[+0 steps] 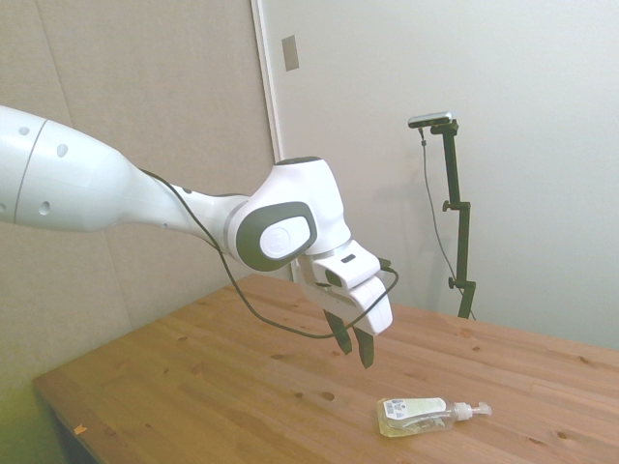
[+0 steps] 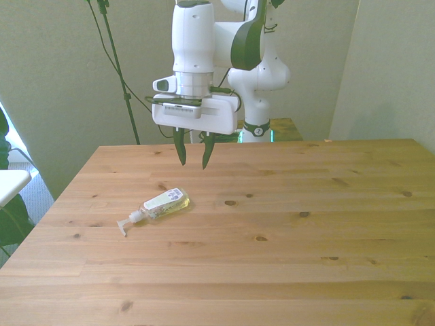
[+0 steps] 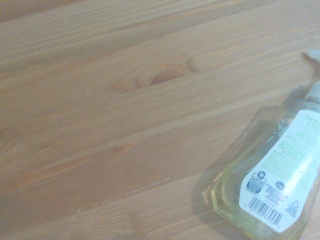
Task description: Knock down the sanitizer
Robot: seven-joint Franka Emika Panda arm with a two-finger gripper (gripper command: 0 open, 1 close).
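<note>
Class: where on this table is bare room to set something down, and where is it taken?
Bare wood runs from the sanitizer to the table's right and near edges in the front view. The only taken patch is where the bottle lies on its side, with the gripper hanging just behind it.

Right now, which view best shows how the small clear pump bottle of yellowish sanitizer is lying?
The front view: the small clear pump bottle of yellowish sanitizer lies whole on its side. The side view shows it smaller; the wrist view crops it.

A lab-like test room: bare walls (image 1: 484, 58), robot arm (image 1: 145, 193), plain wooden table (image 2: 306, 238).
</note>
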